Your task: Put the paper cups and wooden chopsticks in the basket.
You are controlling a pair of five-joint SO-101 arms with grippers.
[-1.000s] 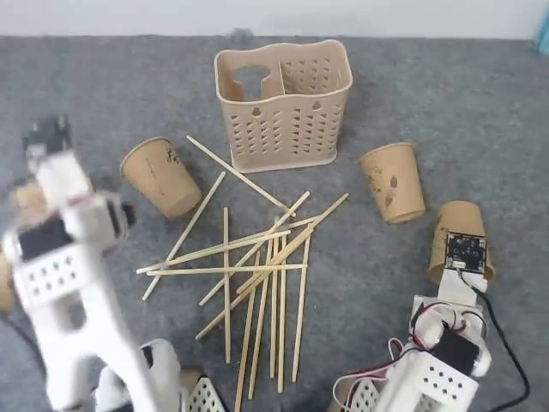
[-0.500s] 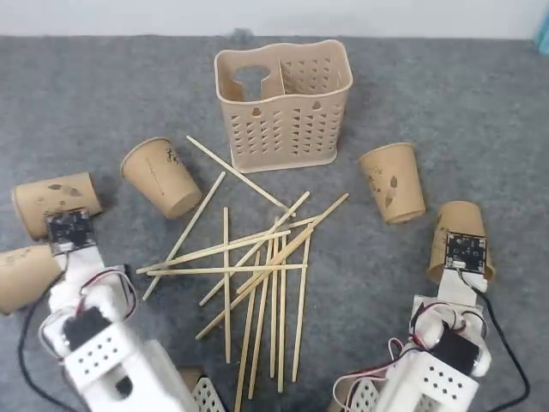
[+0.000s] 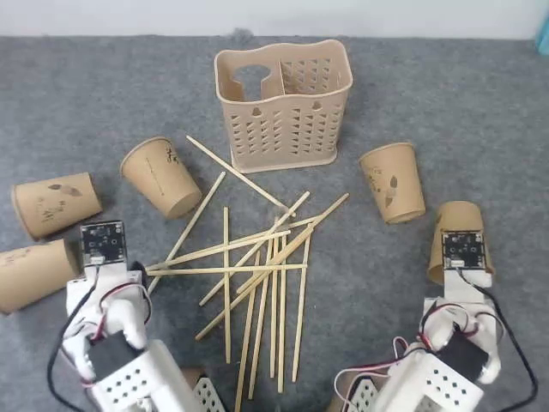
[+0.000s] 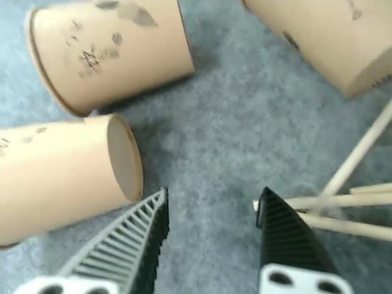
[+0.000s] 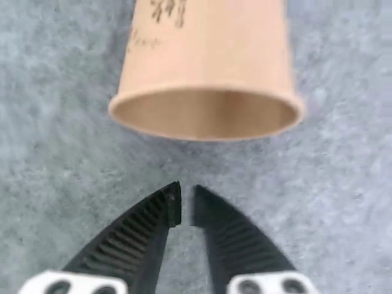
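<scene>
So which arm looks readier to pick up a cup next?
Probably the right, though the left gripper is open, with a paper cup lying just beside one fingertip. The right gripper is starting to open, with the other cup in front of it.

Grey felt-like mat covers the tabletop. White wall strip along far edge. Teal sliver at far corner, unidentifiable.

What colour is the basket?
Beige basket, perforated walls; clearest in the high view.
</scene>
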